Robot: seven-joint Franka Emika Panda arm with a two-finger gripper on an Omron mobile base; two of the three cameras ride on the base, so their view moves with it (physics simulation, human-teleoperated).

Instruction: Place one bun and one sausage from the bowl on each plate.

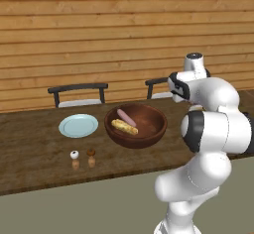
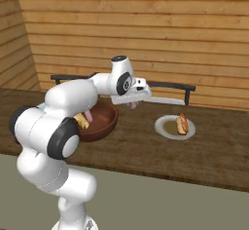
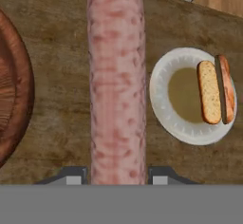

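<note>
On the long wooden table (image 1: 30, 153) before a plank wall, I have the gripper (image 3: 116, 178) clamped on a sausage (image 3: 116, 76), carried between the bowl (image 1: 149, 131) and the right plate (image 3: 166, 118), which has only a bun (image 3: 209, 92). The left plate (image 1: 78, 125) sits bare.

Dark wooden table (image 1: 30, 144): running across the scene, bearing all items. 2 small shakers standing near its front edge, left side: white-topped shaker (image 1: 74, 159) sitting just left of brown-topped shaker (image 1: 91, 157). 2 dark-framed chairs (image 1: 79, 95) (image 1: 158, 87) standing behind the table's far edge. Wood-plank wall (image 1: 99, 29) running behind.
</note>
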